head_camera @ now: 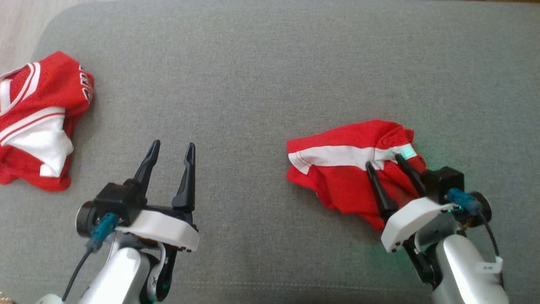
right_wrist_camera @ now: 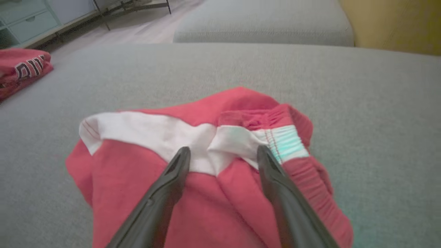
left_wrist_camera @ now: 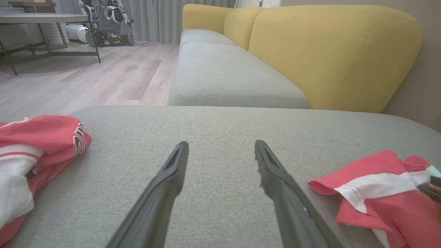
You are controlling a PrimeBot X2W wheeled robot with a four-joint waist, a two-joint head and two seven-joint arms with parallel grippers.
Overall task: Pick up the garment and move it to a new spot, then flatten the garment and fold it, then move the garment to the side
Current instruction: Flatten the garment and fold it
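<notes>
A crumpled red garment (head_camera: 346,169) with a white band lies on the grey cushion at the right; the wrist views show it too (right_wrist_camera: 220,165) (left_wrist_camera: 379,193). My right gripper (head_camera: 384,161) (right_wrist_camera: 222,151) hovers open over its near side, fingers spread above the white band and elastic waist, with no cloth between them. Over bare cushion left of centre, my left gripper (head_camera: 173,145) (left_wrist_camera: 220,144) stands open and holds nothing.
A second red and white garment (head_camera: 33,122) (left_wrist_camera: 31,162) (right_wrist_camera: 20,67) lies bunched at the cushion's left edge. The grey cushion (head_camera: 270,63) is broad and flat. Beyond it are a yellow-backed sofa (left_wrist_camera: 330,51), wood floor (left_wrist_camera: 103,79) and a table (left_wrist_camera: 44,20).
</notes>
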